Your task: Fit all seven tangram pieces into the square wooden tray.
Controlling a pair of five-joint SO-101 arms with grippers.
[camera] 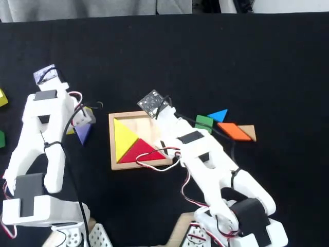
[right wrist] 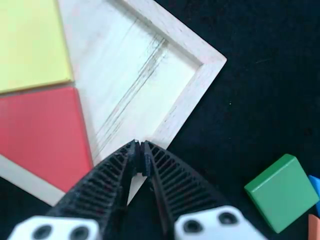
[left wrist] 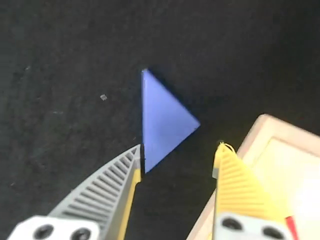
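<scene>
Beside the tray (left wrist: 248, 146), the left hand (left wrist: 180, 147) gapes empty astride a seemingly tray-pointing triangle (left wrist: 162, 122).

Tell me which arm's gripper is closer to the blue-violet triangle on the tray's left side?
Left. The left gripper is open right at the blue-violet triangle, one finger by its edge. The right gripper is shut over the wooden tray, farther off.

Robotics lab bench, black-clothed table (camera: 267, 67), two white arms (camera: 43, 139) trailing loose wires; grey fabric (camera: 103, 7) behind
</scene>
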